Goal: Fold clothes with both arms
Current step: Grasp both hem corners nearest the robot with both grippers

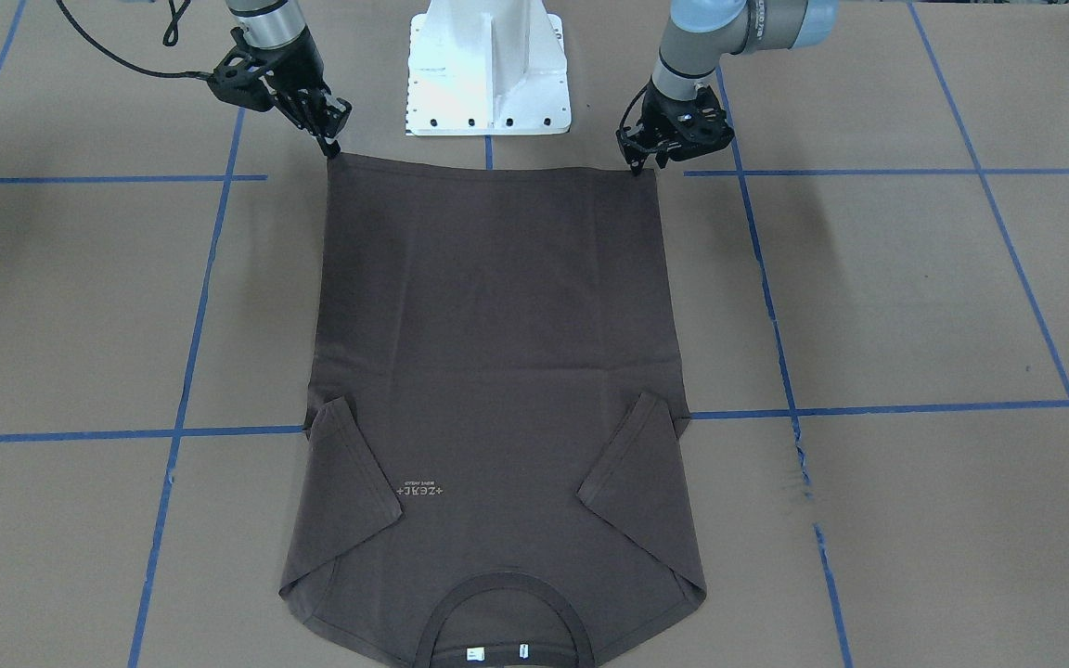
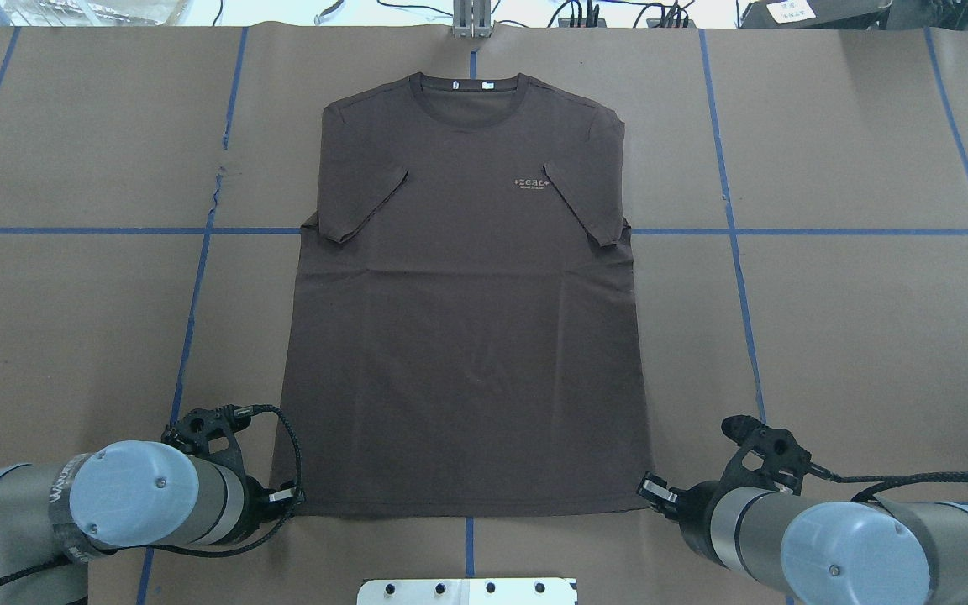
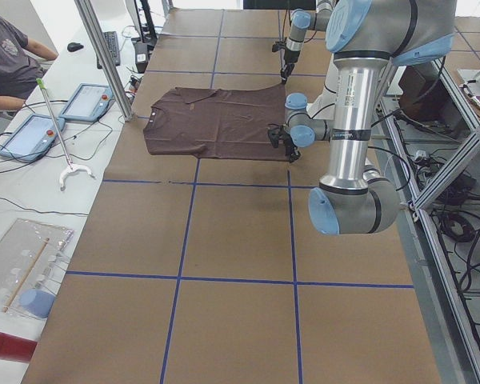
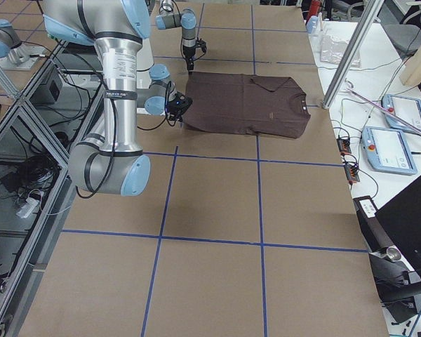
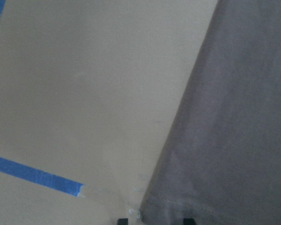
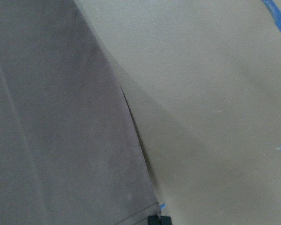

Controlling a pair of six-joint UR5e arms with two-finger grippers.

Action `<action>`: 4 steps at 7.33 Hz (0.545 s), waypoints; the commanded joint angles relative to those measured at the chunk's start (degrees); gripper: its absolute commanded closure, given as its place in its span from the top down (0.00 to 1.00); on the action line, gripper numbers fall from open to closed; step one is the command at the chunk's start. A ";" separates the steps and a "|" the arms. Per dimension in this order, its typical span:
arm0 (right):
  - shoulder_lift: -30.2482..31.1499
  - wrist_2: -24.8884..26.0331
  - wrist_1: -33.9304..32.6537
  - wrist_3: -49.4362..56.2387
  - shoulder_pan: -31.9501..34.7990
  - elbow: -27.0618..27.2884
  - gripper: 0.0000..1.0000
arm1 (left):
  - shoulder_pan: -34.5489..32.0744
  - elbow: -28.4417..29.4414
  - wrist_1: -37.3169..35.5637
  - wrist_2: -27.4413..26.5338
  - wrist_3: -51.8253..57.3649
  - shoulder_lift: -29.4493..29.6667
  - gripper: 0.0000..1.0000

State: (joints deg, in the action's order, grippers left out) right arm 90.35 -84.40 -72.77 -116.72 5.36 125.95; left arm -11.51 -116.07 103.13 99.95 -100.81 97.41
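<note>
Here the T-shirt lies flat and chest up on the brown bench. In the overhead view we see its collar at 12 o'clock and its hem at 6 o'clock. Both short sleeves are folded inward over the chest. The small pale print sits just beside the 3 o'clock sleeve.

The left tool stands at the hem's 7 o'clock corner. Its wrist view shows two fingertips a narrow way apart, with the hem corner between them.

The right tool stands at the 5 o'clock corner, its tip at the cloth. Its wrist view shows only one dark block there, and it pinches the hem.
</note>
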 commanded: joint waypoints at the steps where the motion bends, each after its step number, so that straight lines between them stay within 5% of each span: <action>1: 0.00 0.02 0.00 0.00 0.00 0.00 0.00 | 0.00 0.41 0.14 -0.11 0.00 0.06 0.49; 3: 0.00 0.02 0.00 0.00 0.00 0.00 0.00 | 0.00 0.50 0.14 -0.02 -0.09 0.06 0.30; 4: 0.09 0.02 0.00 0.00 0.00 0.00 0.00 | 0.00 0.50 0.14 -0.02 -0.44 0.06 0.00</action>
State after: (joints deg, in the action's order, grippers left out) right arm 90.39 -84.38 -72.77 -116.72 5.36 125.95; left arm -11.52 -115.64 103.31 99.92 -100.94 97.49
